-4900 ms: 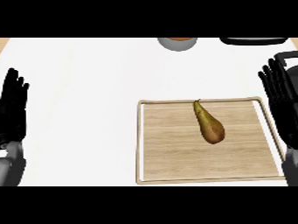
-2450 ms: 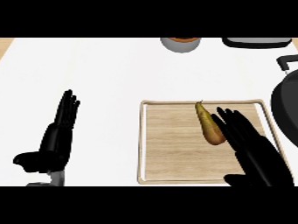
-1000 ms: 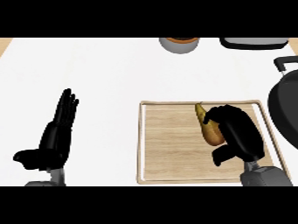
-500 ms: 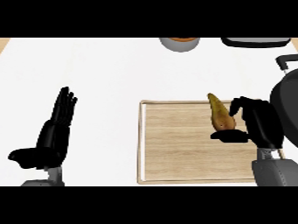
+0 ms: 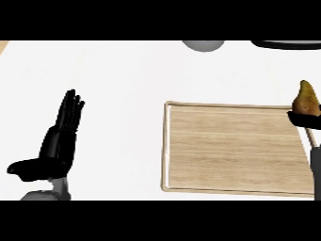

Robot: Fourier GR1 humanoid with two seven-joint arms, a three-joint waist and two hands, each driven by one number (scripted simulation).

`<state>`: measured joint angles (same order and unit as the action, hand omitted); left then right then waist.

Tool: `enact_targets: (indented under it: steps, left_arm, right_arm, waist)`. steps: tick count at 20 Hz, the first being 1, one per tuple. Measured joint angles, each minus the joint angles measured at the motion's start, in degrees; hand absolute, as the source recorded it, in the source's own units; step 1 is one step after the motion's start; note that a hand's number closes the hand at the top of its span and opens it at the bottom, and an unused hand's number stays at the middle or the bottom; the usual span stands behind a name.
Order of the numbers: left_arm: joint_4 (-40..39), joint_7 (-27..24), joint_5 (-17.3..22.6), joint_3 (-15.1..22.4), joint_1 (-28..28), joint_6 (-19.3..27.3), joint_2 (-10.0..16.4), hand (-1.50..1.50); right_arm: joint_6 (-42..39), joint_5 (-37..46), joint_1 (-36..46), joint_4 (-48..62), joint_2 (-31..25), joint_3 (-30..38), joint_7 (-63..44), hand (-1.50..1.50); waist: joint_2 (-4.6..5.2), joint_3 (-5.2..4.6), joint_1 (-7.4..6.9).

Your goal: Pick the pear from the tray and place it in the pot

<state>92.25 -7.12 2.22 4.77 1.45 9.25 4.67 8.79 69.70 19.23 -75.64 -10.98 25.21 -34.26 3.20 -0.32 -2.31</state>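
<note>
The brown-yellow pear (image 5: 306,99) stands upright at the view's right edge, lifted above the right rim of the wooden tray (image 5: 232,146). My right hand (image 5: 318,118) has its fingers curled round the pear's lower end; most of that hand is cut off by the frame. The tray's board is bare. My left hand (image 5: 57,141) rests open at the left, fingers pointing up, well away from the tray. The pot does not show in this view.
A grey rounded vessel (image 5: 203,45) sits at the counter's far edge, top middle. A dark object (image 5: 291,44) lies at the top right. White counter (image 5: 114,80) stretches between the left hand and the tray.
My right hand closed on the pear and lifted it off the tray, carrying it rightward. The view has shifted left, so the pot has left the frame. The left hand stayed still.
</note>
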Motion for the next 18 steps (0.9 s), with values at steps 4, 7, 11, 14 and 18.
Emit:
enact_targets:
  steps: [4, 7, 11, 14, 18]
  left_arm:
    - [0.2, 0.0, -0.4, 1.5, 1.0, -0.9, -0.2, 0.0]
    - [0.1, 0.2, -0.7, 2.9, 1.9, -1.3, -0.8, 0.0]
    - [-0.3, 0.4, -1.0, 4.2, 2.6, -2.0, -1.1, 0.0]
    - [-0.8, 0.6, -1.4, 4.9, 3.3, -2.2, -1.5, 0.0]
    - [-1.3, 1.1, -1.8, 5.3, 4.1, -1.7, -2.0, 0.0]
  right_arm:
    - [0.6, 6.3, 7.4, 4.5, -5.5, 4.9, -12.3, 1.5]
    - [0.0, 12.5, 12.7, 8.5, -9.9, 6.4, -20.1, 1.5]
    - [-2.2, 20.5, 18.8, 14.3, -14.9, 7.7, -26.5, 1.5]
    - [-3.5, 25.8, 23.0, 18.3, -17.7, 8.5, -29.1, 1.5]
    - [-5.0, 32.2, 27.7, 23.4, -19.9, 9.7, -31.9, 1.5]
  waist:
    - [0.48, 0.02, -3.2]
    - [0.79, 0.0, -5.35]
    - [0.94, 0.02, -7.35]
    - [0.96, 0.09, -8.04]
    - [0.61, 0.21, -7.97]
